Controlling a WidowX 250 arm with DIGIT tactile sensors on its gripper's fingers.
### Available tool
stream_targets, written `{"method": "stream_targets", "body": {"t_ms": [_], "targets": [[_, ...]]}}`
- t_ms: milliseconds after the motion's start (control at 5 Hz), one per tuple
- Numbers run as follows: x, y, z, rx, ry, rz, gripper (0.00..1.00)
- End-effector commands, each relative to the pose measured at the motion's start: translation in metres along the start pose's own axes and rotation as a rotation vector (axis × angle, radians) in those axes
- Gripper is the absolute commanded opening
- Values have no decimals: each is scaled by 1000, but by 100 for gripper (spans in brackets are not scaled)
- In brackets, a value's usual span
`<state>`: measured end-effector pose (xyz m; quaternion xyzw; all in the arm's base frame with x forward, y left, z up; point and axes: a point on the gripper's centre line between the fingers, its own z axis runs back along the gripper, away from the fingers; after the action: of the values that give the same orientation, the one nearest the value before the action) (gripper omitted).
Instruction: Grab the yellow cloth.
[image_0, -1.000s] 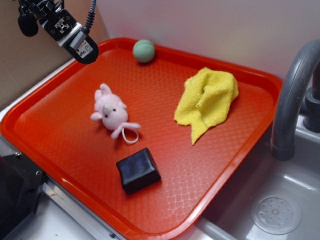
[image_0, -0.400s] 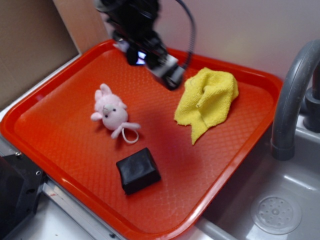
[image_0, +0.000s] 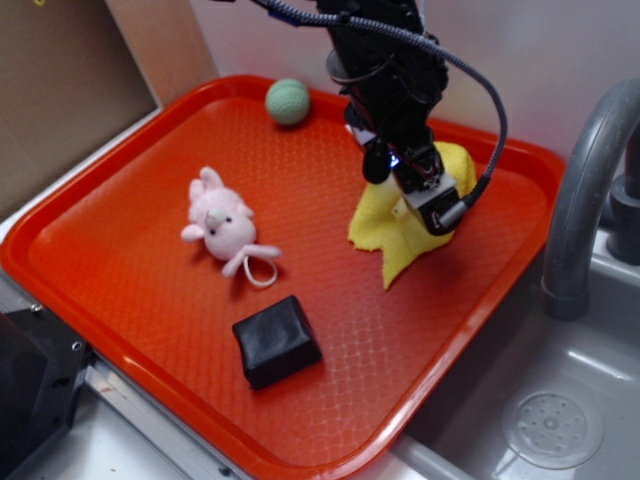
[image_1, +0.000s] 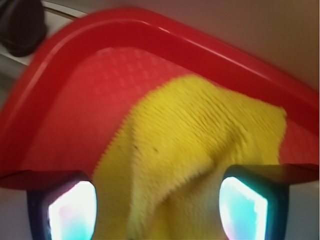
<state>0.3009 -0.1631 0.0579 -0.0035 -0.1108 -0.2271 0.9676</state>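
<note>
On the red tray (image_0: 120, 290), going from the left, lay a pink toy (image_0: 225, 228), a black block (image_0: 277, 341) nearer the front, and a green ball (image_0: 288, 101) at the back edge. Right of these, the gripper (image_0: 410, 190) hung over the yellow cloth (image_0: 405, 240), which lay on the tray's right part with its long axis running from the back down to a pointed front corner. In the wrist view the jaws stood spread apart, one to each side of the cloth (image_1: 200, 150) bunched directly beneath them. Judging by this, the coming move was to close on the cloth and lift it.
</note>
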Motion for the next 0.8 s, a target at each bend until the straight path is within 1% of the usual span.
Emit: {"method": "stream_targets", "body": {"t_ms": [0,200,400,600], "targets": [[33,14,-18,105,76,96,0],[38,45,-39,193,181,227,0],[10,71,16,94,162,372,0],[-43,96,71,-107,182,410,0]]}}
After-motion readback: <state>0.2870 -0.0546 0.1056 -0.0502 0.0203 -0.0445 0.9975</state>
